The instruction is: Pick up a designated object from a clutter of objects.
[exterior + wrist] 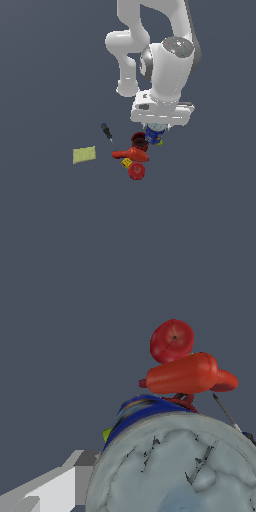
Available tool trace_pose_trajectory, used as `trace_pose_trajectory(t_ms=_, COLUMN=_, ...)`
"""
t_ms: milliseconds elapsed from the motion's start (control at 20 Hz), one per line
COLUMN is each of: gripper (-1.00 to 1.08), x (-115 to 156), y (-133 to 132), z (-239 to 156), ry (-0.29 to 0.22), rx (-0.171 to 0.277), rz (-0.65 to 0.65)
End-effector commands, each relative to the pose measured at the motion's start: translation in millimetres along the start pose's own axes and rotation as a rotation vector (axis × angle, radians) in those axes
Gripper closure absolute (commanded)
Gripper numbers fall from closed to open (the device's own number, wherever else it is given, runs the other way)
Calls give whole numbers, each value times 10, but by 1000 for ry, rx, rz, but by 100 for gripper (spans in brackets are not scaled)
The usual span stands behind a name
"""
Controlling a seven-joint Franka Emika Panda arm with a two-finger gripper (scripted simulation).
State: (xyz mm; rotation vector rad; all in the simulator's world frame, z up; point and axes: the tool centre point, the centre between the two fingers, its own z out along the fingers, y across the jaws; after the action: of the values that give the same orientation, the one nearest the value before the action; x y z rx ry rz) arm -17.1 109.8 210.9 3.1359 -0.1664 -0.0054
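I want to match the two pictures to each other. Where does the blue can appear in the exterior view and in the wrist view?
Exterior view: the blue can sits directly under the gripper, at the exterior view's right of the dark red cup.
Wrist view: the blue can fills the near foreground, its pale grey top facing the camera.
Shared landmark: the red elongated tool, with the red round fruit beyond it.

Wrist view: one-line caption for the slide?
Wrist camera close over the blue can, its pale top filling the foreground, red tool and red fruit beyond.
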Motion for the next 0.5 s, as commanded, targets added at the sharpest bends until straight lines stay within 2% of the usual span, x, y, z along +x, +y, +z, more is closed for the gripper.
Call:
trace_pose_trajectory(t_ms=0, gripper=108, x=-101, y=46, z=-223, ry=4, rx=1, rz=0)
trace_pose_trajectory(t_ms=450, gripper=108, x=-491, y=229, z=-1000, ry=3, rx=2, rz=0)
